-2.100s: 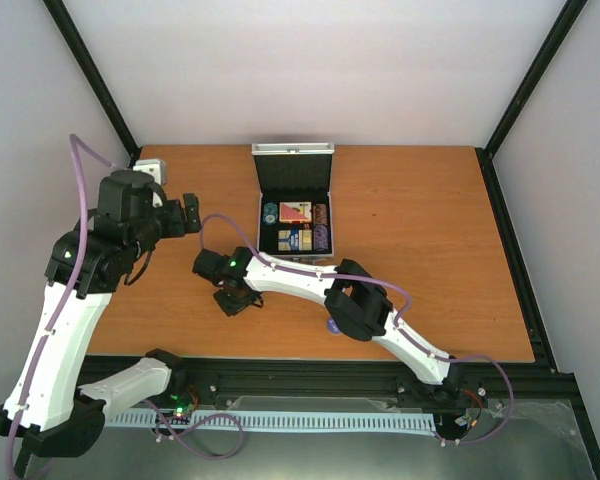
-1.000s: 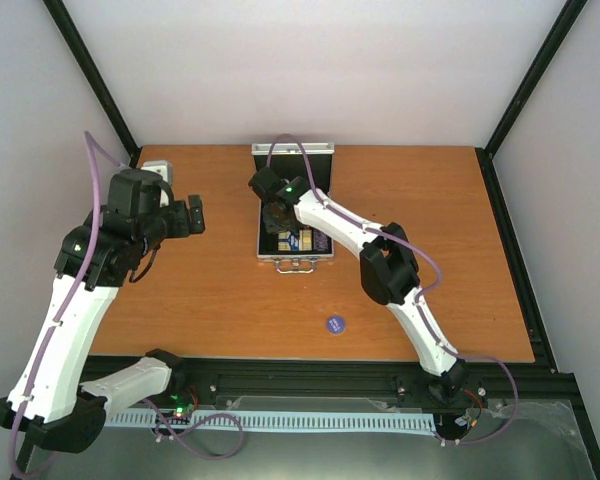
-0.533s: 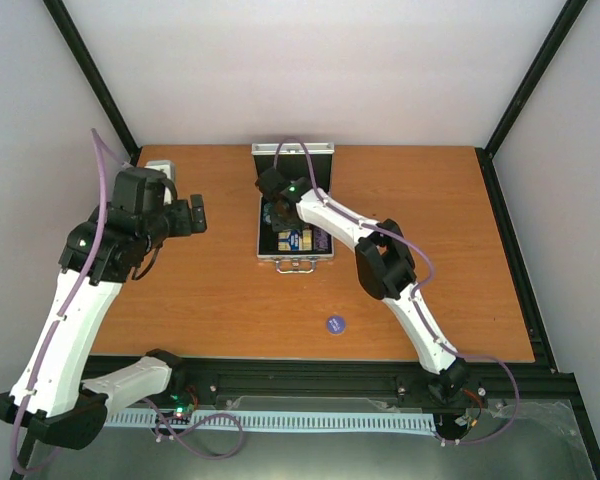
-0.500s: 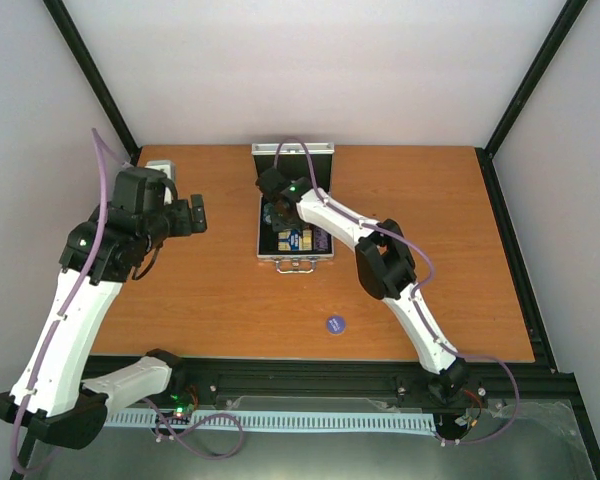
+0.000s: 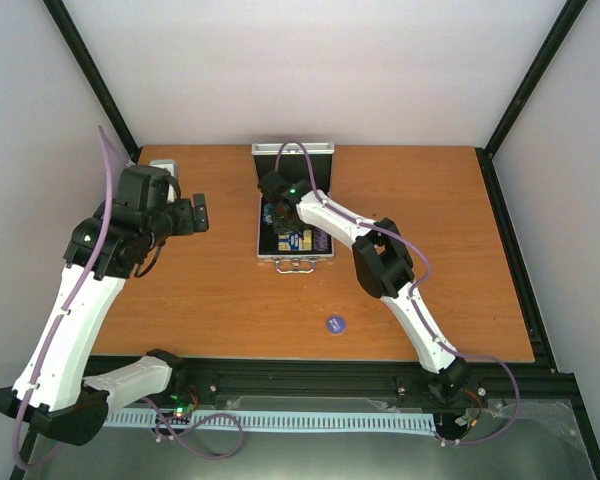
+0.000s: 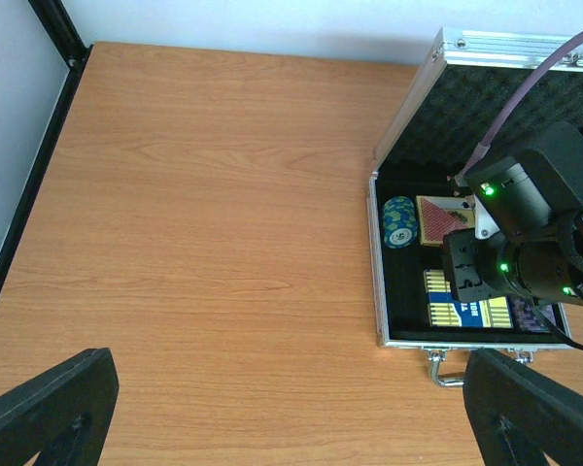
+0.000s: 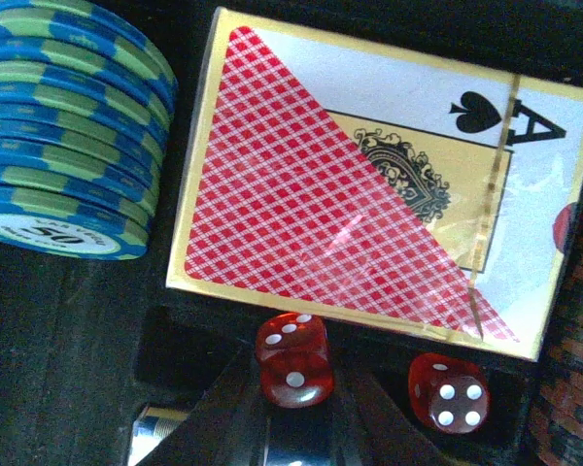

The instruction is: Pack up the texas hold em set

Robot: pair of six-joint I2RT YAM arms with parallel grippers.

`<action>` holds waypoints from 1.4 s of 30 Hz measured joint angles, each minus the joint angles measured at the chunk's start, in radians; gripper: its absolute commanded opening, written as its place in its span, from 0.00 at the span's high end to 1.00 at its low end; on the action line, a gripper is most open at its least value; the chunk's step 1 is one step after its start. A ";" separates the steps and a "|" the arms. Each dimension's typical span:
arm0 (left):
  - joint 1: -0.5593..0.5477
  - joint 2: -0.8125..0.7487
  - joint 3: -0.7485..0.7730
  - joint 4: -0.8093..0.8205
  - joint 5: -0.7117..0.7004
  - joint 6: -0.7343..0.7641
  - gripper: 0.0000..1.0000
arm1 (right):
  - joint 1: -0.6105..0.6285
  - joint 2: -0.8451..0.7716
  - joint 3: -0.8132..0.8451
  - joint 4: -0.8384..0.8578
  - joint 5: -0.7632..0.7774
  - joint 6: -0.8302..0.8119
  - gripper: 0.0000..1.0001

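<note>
Red die (image 7: 293, 361) is now hanging over the dice slot in the case (image 6: 376, 282), next to the second die (image 7: 447, 390). Right gripper (image 5: 279, 208), having swung in off the table, is pinching it. Blue disc (image 5: 334, 323) is still lying outside. Left gripper (image 5: 198, 212) is idling wide open.

Table (image 6: 223, 194): smooth wood-grain, low sheen. Case (image 6: 496, 41): bright ribbed aluminium rim, matt black foam lining (image 6: 437, 107). Deck (image 7: 369, 194): glossy cellophane wrap. Dice (image 7: 293, 359), at its six o'clock: translucent shiny red plastic. Chips (image 7: 68, 146): matt.
</note>
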 measured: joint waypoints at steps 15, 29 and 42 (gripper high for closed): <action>0.000 0.008 0.000 0.000 0.001 0.000 0.00 | -0.006 -0.005 -0.015 0.009 0.000 -0.002 0.47; 0.000 0.008 -0.001 0.000 0.013 0.000 0.00 | 0.012 -0.300 -0.205 -0.043 -0.052 -0.019 0.00; 0.000 0.000 -0.013 0.010 0.051 0.000 0.00 | 0.122 -0.778 -0.895 -0.069 -0.087 0.099 0.00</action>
